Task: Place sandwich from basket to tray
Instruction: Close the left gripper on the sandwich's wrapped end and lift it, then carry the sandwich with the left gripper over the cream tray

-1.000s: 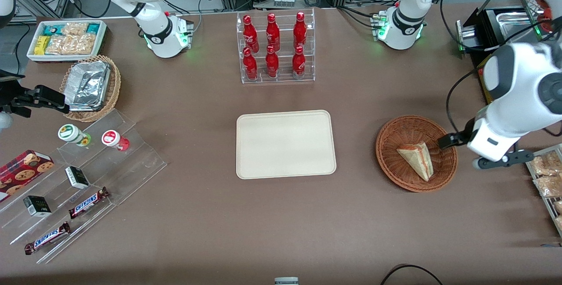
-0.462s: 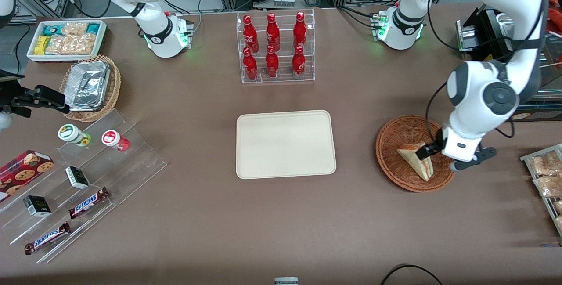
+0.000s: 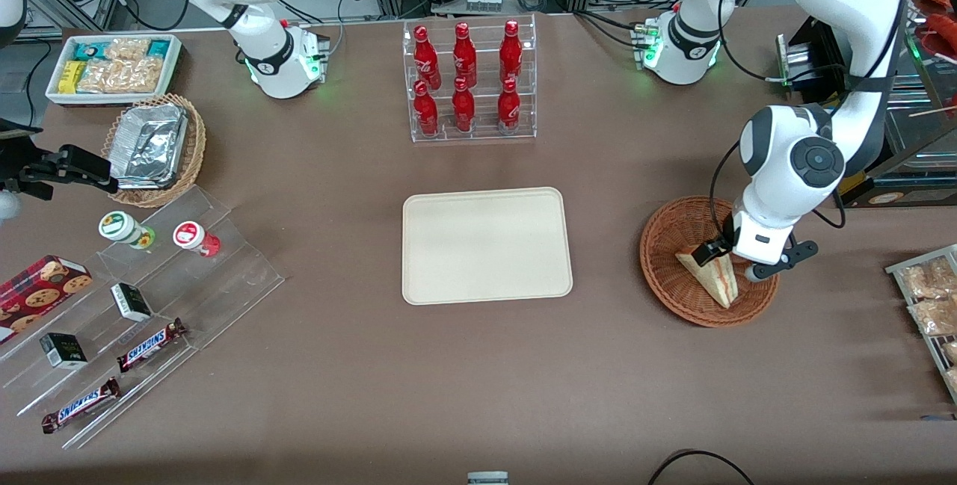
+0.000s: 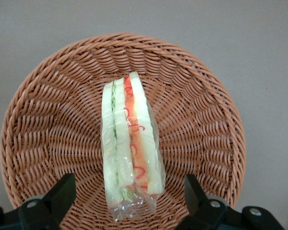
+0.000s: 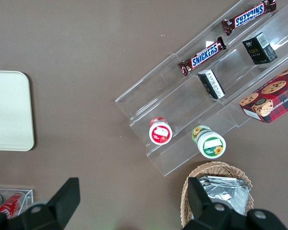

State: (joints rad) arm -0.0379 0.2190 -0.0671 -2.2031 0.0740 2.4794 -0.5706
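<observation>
The sandwich [image 3: 710, 276] is a clear-wrapped white-bread wedge with red-orange and green filling, lying in the round reddish-brown wicker basket [image 3: 665, 276]. The left wrist view shows the sandwich [image 4: 129, 143] in the middle of the basket [image 4: 48, 124]. My left gripper [image 3: 729, 261] hangs over the basket above the sandwich's wide end; in the wrist view the gripper [image 4: 129, 196] is open, one black finger on each side of the wedge, not touching it. The cream tray [image 3: 486, 244] lies flat at mid-table, with nothing on it.
A clear rack of red bottles [image 3: 467, 81] stands farther from the front camera than the tray. A wire rack of snack packets [image 3: 931, 298] lies beside the basket at the working arm's end. Clear display steps with candy bars [image 3: 134, 306] sit toward the parked arm's end.
My left gripper has swung in from beside the basket toward the tray's side and now sits over the sandwich. The sandwich and basket have not moved.
</observation>
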